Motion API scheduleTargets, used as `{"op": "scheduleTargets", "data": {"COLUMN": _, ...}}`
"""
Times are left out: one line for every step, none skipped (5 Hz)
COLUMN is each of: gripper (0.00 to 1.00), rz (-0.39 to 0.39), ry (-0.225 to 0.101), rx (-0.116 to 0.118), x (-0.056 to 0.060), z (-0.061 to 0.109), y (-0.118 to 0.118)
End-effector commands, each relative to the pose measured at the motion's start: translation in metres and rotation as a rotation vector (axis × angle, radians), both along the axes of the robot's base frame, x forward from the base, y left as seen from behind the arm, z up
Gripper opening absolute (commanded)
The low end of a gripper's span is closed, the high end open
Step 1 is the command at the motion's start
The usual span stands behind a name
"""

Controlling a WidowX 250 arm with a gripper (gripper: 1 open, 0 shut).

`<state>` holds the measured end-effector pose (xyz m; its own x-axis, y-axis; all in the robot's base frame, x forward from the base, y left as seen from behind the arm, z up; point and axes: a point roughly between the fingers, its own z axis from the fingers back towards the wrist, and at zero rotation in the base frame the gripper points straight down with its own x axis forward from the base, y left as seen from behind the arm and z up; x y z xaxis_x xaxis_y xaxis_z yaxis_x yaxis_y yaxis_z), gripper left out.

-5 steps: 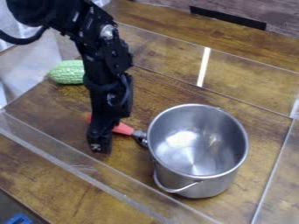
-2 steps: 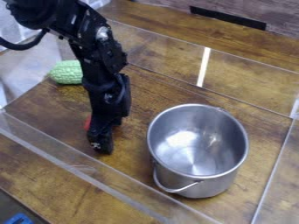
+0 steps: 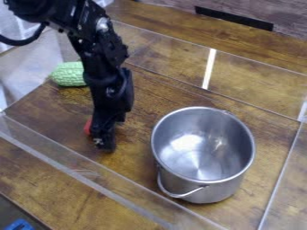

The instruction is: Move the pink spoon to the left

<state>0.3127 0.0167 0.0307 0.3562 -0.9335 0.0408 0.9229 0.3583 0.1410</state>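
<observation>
On the wooden desk, left of the steel pot, the pink spoon lies mostly hidden behind the closed jaws, which grip it, presumably placed there for shifting it left.

- The worktop is of brown wood, and its surface is shiny.
- A short white strip is on the wood, behind the pot.
- The steel pot stands upright on it, with open top.
- The green bumpy vegetable lies at the far left.
- The pink spoon is mostly hidden by the fingers; its contact with the wood I cannot tell.
</observation>
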Motion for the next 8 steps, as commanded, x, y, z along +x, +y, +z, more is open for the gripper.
{"op": "scheduleTargets", "data": {"gripper": 0.0, "rz": 0.014, "ry": -0.048, "rx": -0.011, "x": 0.01, "z": 0.008, "y": 0.008}}
{"op": "scheduleTargets", "data": {"gripper": 0.0, "rz": 0.016, "ry": -0.047, "rx": -0.027, "x": 0.011, "z": 0.009, "y": 0.008}}
{"op": "scheduleTargets", "data": {"gripper": 0.0, "rz": 0.019, "ry": -0.039, "rx": -0.043, "x": 0.012, "z": 0.009, "y": 0.008}}
{"op": "scheduleTargets", "data": {"gripper": 0.0, "rz": 0.029, "ry": -0.024, "rx": -0.062, "x": 0.01, "z": 0.011, "y": 0.006}}
{"op": "scheduleTargets", "data": {"gripper": 0.0, "rz": 0.036, "ry": -0.014, "rx": -0.077, "x": 0.009, "z": 0.011, "y": 0.005}}
{"op": "scheduleTargets", "data": {"gripper": 0.0, "rz": 0.039, "ry": 0.017, "rx": -0.078, "x": 0.009, "z": 0.022, "y": 0.006}}
{"op": "scheduleTargets", "data": {"gripper": 0.0, "rz": 0.032, "ry": 0.042, "rx": -0.051, "x": 0.016, "z": 0.041, "y": 0.013}}
{"op": "scheduleTargets", "data": {"gripper": 0.0, "rz": 0.031, "ry": 0.07, "rx": -0.006, "x": 0.022, "z": 0.068, "y": 0.015}}
